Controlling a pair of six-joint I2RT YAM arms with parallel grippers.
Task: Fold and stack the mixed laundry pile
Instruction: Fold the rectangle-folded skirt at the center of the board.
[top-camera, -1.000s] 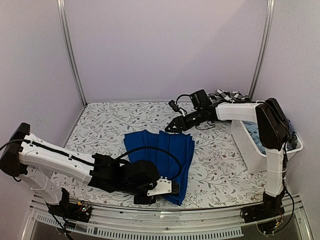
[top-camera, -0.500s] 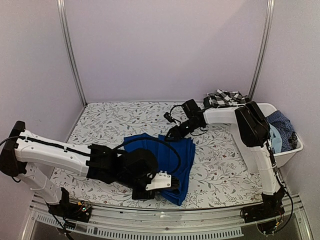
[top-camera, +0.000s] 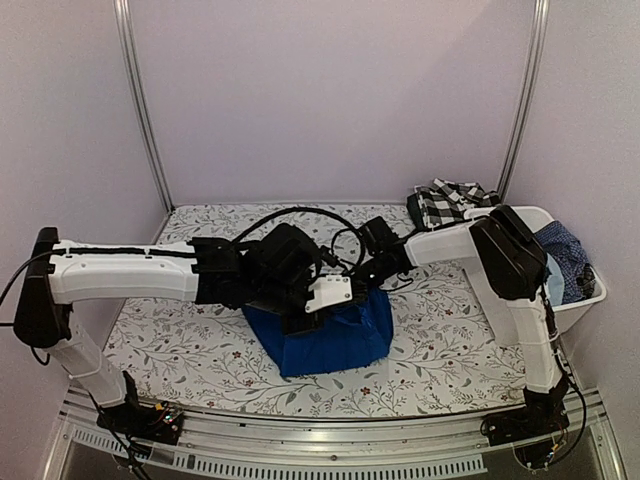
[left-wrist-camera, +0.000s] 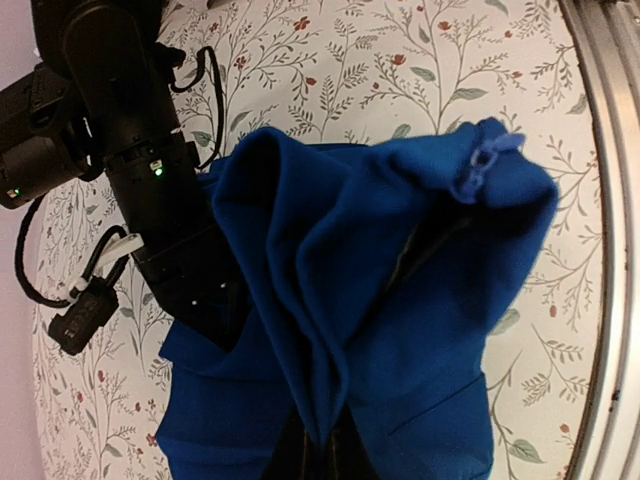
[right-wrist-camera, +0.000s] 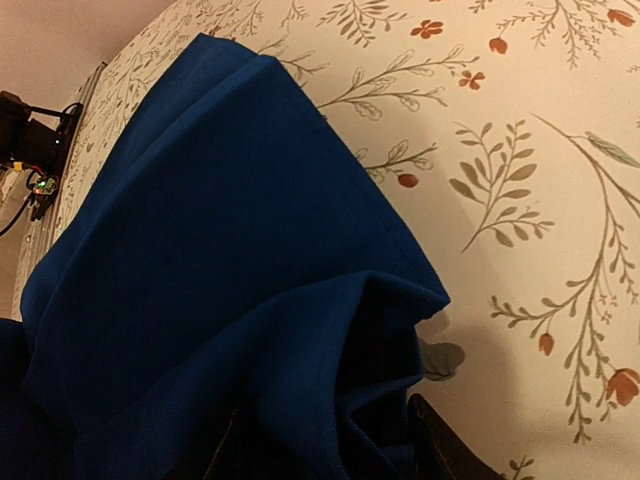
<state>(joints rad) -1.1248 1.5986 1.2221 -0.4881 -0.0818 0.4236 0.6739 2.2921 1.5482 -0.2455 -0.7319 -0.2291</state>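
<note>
left gripper (left-wrist-camera: 318, 455) is clamped on the royal blue garment (top-camera: 330, 340), your right gripper's (right-wrist-camera: 330, 450) jaws sit apart round its edge. pinch first, then lay it square.

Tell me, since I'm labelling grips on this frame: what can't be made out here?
- Left gripper fingertips: buried in the blue garment in the left wrist view; its own wrist covers them from above.
- Right gripper: fingers cut off by the bottom edge of its wrist view, so a pinch on the cloth is unclear; the left arm crowds it from above.
- Tub contents: mostly behind its wall and the right arm, top view.
</note>
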